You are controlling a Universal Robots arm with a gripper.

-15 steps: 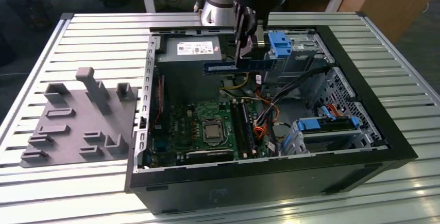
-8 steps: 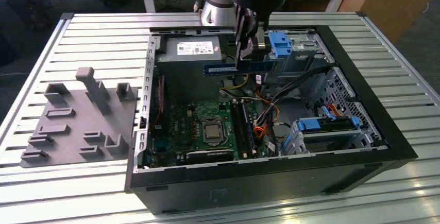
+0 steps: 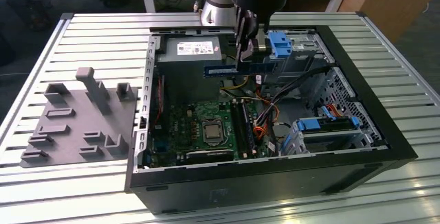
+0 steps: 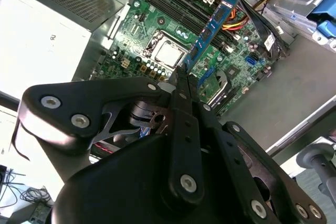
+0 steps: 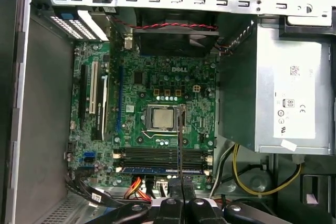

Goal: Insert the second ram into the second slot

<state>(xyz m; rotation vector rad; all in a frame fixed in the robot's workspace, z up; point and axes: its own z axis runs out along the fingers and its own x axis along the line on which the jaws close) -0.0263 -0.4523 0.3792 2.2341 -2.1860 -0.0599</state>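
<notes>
In the exterior view, the open black computer case (image 3: 275, 183) holds a white-labelled power supply (image 3: 189, 51) at ten o'clock and the green motherboard (image 3: 199, 131) at eight. Near twelve, the gripper (image 3: 242, 62) has its jaws clamped on the second ram (image 3: 221, 70), held level above the board.

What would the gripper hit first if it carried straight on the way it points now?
Probably the motherboard: the gripper, shut on the memory stick, points down at the memory slots. The stick lies across them, so its lower edge would likely touch there first. Height is hard to judge.
</notes>
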